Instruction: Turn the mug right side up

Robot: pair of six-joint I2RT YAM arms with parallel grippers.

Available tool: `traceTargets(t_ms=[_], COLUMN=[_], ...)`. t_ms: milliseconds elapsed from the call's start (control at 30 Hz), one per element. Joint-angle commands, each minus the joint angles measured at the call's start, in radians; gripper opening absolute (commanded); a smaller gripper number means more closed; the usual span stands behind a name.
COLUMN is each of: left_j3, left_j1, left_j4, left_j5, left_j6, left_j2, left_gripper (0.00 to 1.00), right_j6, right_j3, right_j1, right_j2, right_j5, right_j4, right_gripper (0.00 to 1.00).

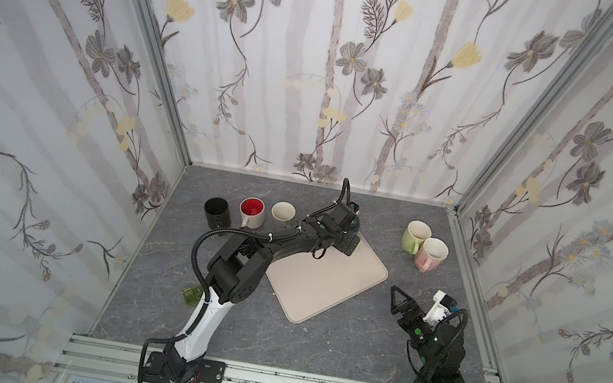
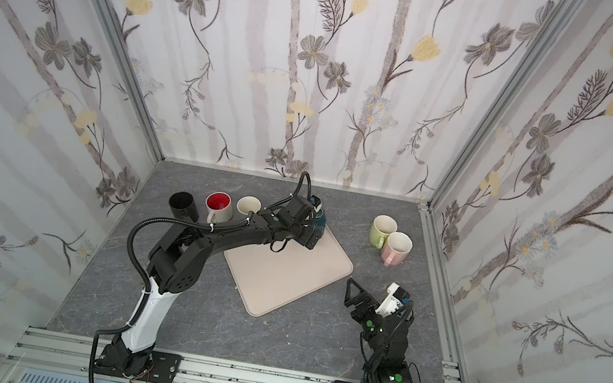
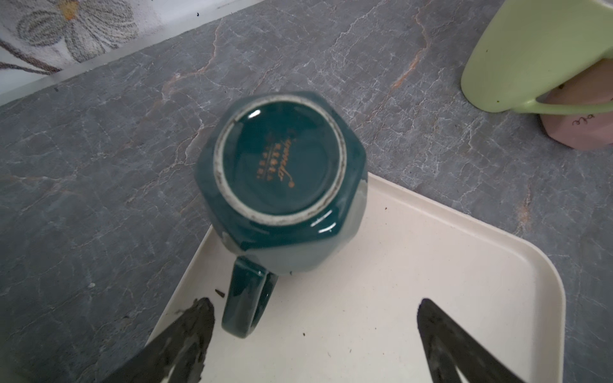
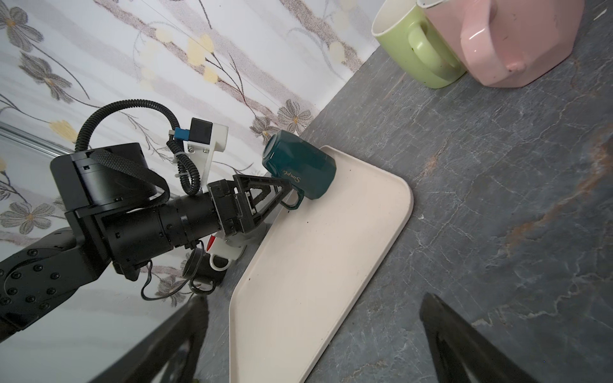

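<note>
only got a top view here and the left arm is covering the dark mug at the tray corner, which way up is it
observer: Upside down. In the left wrist view the teal mug shows its base facing up, and it stands on the corner of the tray.
operator: where's the handle pointing
observer: The handle points back toward the left gripper and lies between its jaws, nearer one of them.
operator: is it gripped yet
observer: No. The right wrist view shows a jaw tip beside the handle, but the jaws stand wide apart and are not closed on it.
</note>
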Motion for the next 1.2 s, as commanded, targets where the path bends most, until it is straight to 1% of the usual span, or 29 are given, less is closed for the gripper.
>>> traceTargets(t_ms=[0,133,233,433,567,700,867,900,967,1000,1100,1167], left_j3=[0.031,0.061,0.072,0.023,-0.026,-0.1,-0.067,-0.058,-0.036,-0.028,-0.015,0.003], left_j1=[0.0,0.006,0.006,0.004,-0.002,-0.003,0.002,0.003,0.008,0.009,0.015,0.017], left_j4=[-0.015,-0.022,-0.022,0.038,0.072,0.146,0.098,0.089,0.062,0.052,0.034,0.014], left_j5=[-0.021,0.002,0.016,0.081,0.074,0.078,0.043,0.025,0.003,-0.005,-0.003,0.012], left_j6=[0.054,0.078,0.074,0.041,0.038,0.054,0.067,0.067,0.068,0.067,0.063,0.068], left_j2=[0.02,0.046,0.055,0.031,0.003,-0.037,-0.025,-0.019,-0.01,-0.007,0.0,0.012], left_gripper=[0.97,0.97,0.97,0.97,0.96,0.92,0.87,0.8,0.63,0.6,0.57,0.51], right_j6=[0.004,-0.002,0.001,0.004,0.001,0.0,0.0,0.0,0.0,-0.002,-0.006,-0.008], right_j3=[0.001,0.002,0.003,-0.001,-0.004,-0.009,-0.018,-0.021,-0.026,-0.029,-0.032,-0.035], right_j1=[-0.009,-0.024,-0.03,-0.036,-0.039,-0.042,-0.045,-0.047,-0.049,-0.049,-0.055,-0.057], right_j2=[-0.004,0.002,0.002,0.003,0.009,0.018,0.022,0.023,0.025,0.026,0.031,0.032], right_j5=[-0.022,-0.028,-0.036,-0.033,-0.031,-0.032,-0.025,-0.021,-0.018,-0.018,-0.02,-0.02], right_j4=[0.005,0.004,0.004,0.004,0.003,0.003,0.009,0.01,0.013,0.014,0.013,0.016], right_gripper=[1.0,1.0,1.0,1.0,1.0,1.0,1.0,1.0,1.0,1.0,1.0,1.0])
